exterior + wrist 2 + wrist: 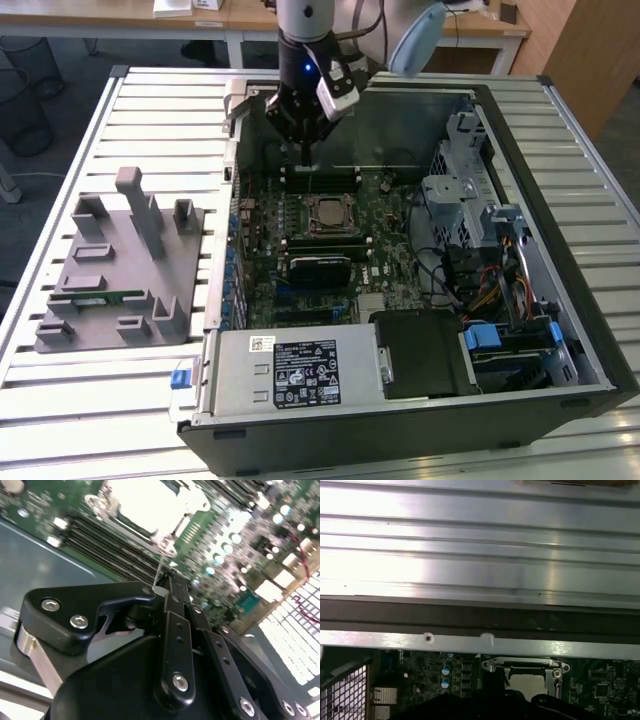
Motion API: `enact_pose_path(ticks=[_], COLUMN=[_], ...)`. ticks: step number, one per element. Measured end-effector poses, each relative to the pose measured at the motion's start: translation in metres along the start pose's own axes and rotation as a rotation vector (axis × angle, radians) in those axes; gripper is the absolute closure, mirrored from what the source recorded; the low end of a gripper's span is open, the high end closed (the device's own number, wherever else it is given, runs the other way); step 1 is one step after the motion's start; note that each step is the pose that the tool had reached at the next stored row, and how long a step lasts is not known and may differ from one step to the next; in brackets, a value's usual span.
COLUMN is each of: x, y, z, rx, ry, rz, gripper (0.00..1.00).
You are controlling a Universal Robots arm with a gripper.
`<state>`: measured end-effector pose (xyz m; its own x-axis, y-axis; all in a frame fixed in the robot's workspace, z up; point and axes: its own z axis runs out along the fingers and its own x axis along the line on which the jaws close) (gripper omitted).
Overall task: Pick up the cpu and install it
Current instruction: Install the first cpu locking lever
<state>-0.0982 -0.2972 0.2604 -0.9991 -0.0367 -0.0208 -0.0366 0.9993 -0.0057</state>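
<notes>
**Chip in its socket, gripper just behind it**

In the exterior view, the open case (600, 340) lies on the slatted table (130, 400), with the green board (385, 270) facing up inside. The cpu (325, 213) sits flat in the socket at the middle of the board, silvery top up. The gripper (304, 150) hangs tip-down over the dark slots just behind the socket, near the chip but not on it. From here its fingers look drawn together into one narrow point. Well off to this view's left stands the grey tray (110, 250), with a thin green stick (100, 297) lying in it.

In the second wrist view, you look down past the black links of the gripper (167, 585) to the board. The fingers (172, 597) meet at their tips with no gap showing. The cpu (147, 502) glares pale inside the socket frame beyond them. A thin wire lever (161, 565) runs from the socket corner right up to the tips. I cannot tell whether it is pinched or only beside them.

In the first wrist view, the table slats and the dark case edge (470, 620) lie across the picture. Beyond that edge is the board, with the cpu (527, 682) grey inside its metal frame.
</notes>
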Motion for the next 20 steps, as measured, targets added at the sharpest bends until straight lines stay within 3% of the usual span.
enact_pose_path(ticks=[4,5,9,20], x=[-0.0170,-0.0191,-0.0226,-0.0270], y=[-0.0006,-0.0008,-0.0043,-0.0049], z=[0.0022,0.0029,0.0049,0.0229], rx=[-0.0017,-0.0070,-0.0458,-0.0453], ry=[0.0047,0.0045,0.0031,0.0024], rz=[0.000,0.000,0.001,-0.031], gripper=[0.89,0.89,0.89,0.89])
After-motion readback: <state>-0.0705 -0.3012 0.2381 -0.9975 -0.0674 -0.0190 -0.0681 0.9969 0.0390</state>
